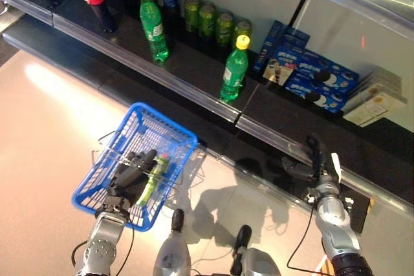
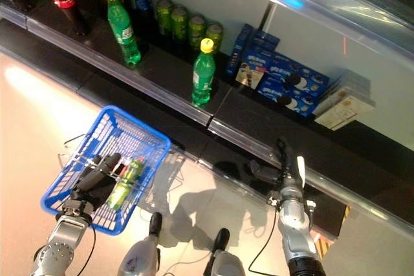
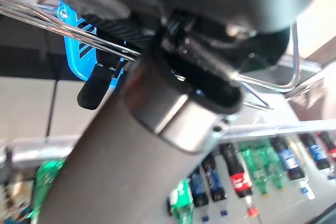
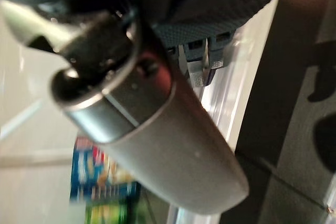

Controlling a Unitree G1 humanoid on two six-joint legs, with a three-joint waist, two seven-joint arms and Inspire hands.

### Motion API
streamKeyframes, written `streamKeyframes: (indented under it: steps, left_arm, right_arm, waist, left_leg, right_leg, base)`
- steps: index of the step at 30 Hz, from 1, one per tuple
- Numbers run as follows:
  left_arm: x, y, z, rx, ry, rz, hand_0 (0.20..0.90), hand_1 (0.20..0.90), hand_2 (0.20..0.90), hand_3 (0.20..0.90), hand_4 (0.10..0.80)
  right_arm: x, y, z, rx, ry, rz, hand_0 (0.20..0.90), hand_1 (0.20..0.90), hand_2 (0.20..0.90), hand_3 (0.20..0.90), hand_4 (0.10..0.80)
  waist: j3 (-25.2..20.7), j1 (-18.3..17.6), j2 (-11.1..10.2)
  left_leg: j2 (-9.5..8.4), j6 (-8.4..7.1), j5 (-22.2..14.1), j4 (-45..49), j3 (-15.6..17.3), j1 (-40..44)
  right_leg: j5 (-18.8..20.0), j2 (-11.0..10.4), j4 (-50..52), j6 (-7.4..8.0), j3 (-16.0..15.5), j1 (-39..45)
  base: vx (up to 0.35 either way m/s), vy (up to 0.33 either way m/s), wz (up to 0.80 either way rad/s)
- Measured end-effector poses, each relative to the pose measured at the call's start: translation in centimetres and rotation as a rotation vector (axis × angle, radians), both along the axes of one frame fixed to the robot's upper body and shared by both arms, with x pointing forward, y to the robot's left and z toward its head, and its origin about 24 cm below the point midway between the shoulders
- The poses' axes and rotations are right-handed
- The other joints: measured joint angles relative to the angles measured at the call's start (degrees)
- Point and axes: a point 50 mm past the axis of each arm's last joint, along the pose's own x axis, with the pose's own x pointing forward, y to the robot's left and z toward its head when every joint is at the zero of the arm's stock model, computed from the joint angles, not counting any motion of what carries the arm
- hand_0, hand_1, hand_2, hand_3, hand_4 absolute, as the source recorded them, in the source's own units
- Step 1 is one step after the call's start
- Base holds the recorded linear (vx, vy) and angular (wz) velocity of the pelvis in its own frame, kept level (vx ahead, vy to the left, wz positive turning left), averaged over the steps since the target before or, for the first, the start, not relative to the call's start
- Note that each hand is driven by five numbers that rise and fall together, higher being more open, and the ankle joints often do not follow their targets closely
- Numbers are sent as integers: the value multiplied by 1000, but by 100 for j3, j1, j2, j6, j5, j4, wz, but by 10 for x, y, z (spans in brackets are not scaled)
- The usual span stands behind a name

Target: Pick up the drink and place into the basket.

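My left hand (image 1: 132,169) is shut on the thin wire handles (image 3: 94,39) of the blue basket (image 1: 155,116) and holds it up at the lower left. A green drink bottle (image 1: 154,180) lies inside the basket, beside the hand. My right hand (image 1: 317,163) is open and empty, its fingers straight, by the front edge of the low dark shelf at the right. Two green bottles with yellow caps stand on the shelf, one in the middle (image 1: 234,69) and one further left (image 1: 152,24).
Green cans (image 1: 217,22) stand behind the bottles, with a cola bottle (image 1: 97,1) and dark bottles at the far left. Blue biscuit boxes (image 1: 310,75) and pale boxes (image 1: 375,101) lie at the right. The shelf's metal edge (image 1: 213,109) runs diagonally above the shiny floor.
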Motion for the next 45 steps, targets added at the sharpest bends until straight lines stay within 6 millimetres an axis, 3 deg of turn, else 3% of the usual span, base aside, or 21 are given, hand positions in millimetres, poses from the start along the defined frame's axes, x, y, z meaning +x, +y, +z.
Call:
streamKeyframes:
  steps: [4,9,13,24,29,42,45]
  left_arm:
    - [-19,10,-34,-26,147,80,300,300,300,200,100]
    - [-42,6,-62,-73,267,142,300,300,300,200,100]
    - [-66,-4,-91,-139,400,180,300,300,300,200,100]
    - [-118,-16,-132,-196,661,255,300,300,300,200,100]
    - [-131,-18,-141,-214,738,274,300,300,300,200,100]
    - [-137,-19,-143,-211,757,276,300,300,300,200,100]
    - [-132,-22,-143,-207,746,265,300,300,300,200,100]
  right_arm:
    - [-24,-13,-31,123,61,-140,900,900,900,900,800]
    - [-55,-20,-69,209,224,-248,900,900,900,900,800]
    - [-101,-20,-104,268,417,-293,900,900,900,900,800]
    - [-173,-6,-145,456,729,-294,900,900,900,900,800]
    - [-175,3,-148,478,774,-194,900,900,900,900,800]
    - [-174,7,-150,451,819,-121,900,900,900,900,800]
    - [-175,8,-150,454,833,-116,900,900,900,900,800]
  waist:
    - [-425,-32,37]
    - [-823,-24,39]
    - [-1139,-51,117]
    - [-1760,-255,280]
    - [-1902,-356,401]
    - [-1937,-273,503]
    - [-1868,-152,590]
  left_leg:
    - [14,-1,-33,-5,42,8]
    - [18,20,-50,-10,44,25]
    - [25,35,-71,-38,44,30]
    - [162,-30,-116,-52,59,100]
    - [188,-35,-115,-26,59,116]
    - [259,-36,-112,-9,-63,151]
    - [313,-150,-43,81,-222,65]
  right_leg:
    - [-8,-2,-3,6,34,-17]
    - [-18,0,-8,5,41,-6]
    - [-35,-1,-36,-20,45,-4]
    - [-113,139,-38,-90,141,2]
    - [-120,173,-38,-102,146,11]
    - [-194,270,-21,-127,1,121]
    - [-249,391,-16,-164,-15,175]
  base:
    - [-2,-1,-5]
    - [0,0,0]
    - [0,0,0]
    - [7,-30,-4]
    - [40,-33,-1]
    - [-4,-103,4]
    - [-61,-75,27]
